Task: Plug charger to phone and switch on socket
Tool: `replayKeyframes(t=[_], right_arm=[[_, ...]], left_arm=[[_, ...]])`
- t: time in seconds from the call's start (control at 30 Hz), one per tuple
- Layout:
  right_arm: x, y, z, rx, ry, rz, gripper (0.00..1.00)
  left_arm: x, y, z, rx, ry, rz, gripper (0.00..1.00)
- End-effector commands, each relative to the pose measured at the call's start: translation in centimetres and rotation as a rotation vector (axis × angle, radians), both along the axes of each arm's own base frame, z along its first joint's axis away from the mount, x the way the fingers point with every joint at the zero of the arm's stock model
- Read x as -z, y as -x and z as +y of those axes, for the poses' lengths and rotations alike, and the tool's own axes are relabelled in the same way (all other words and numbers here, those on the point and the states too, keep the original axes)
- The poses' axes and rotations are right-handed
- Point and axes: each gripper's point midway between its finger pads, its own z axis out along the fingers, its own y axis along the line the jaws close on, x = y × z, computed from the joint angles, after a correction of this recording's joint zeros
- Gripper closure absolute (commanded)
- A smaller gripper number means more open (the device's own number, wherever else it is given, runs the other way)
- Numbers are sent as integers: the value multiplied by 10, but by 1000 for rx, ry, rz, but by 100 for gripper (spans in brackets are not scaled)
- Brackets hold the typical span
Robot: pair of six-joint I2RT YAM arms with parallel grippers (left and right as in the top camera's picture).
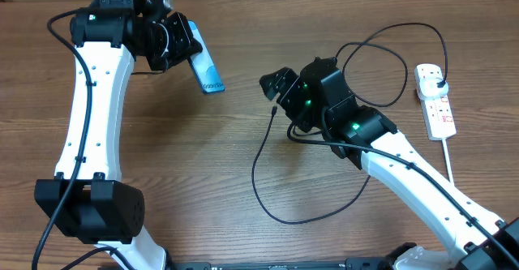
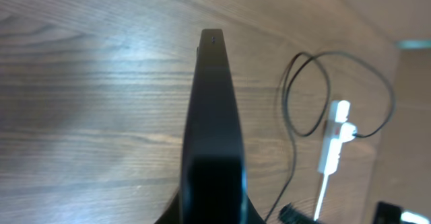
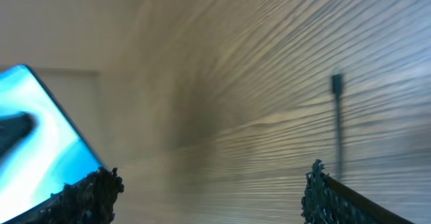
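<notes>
Overhead: at ten o'clock the left gripper (image 1: 185, 49) has its fingers clamped on the phone (image 1: 208, 74), held clear of the bench (image 1: 203, 165). The charger (image 1: 254, 169) loops at centre, and its plug appears seated in the socket (image 1: 438, 108) at three o'clock. Left wrist: the phone shows edge-on at centre. Right wrist: the right gripper (image 3: 209, 197) has its fingers wide and empty, with the connector tip (image 3: 337, 84) at two o'clock; it should centre over the tip and grip just behind it.

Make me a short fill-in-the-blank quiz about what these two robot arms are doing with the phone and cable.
1. The left tool holds the ___ above the table.
2. The right tool is ___, holding nothing.
3. One end of the charger is plugged into the white ___.
Missing words: phone; open; socket.
</notes>
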Motion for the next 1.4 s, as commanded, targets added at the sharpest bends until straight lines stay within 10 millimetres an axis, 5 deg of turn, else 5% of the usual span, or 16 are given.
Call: replayKeyframes(t=[0.0, 0.33, 0.6, 0.8, 1.1, 1.37], right_arm=[[2, 1, -6, -173, 188, -122, 11], [45, 2, 0, -285, 185, 5, 33], [87, -13, -2, -306, 104, 118, 50], [130, -18, 4, -301, 87, 200, 60], [157, -20, 0, -280, 134, 227, 60], [176, -19, 10, -299, 136, 236, 66]], left_arm=[[4, 6, 2, 80, -53, -11, 96], [-10, 20, -26, 253, 88, -55, 96], [-29, -4, -13, 177, 259, -107, 96], [-11, -19, -8, 128, 410, -13, 95], [29, -27, -27, 206, 584, 93, 96], [34, -22, -35, 267, 553, 66, 96]])
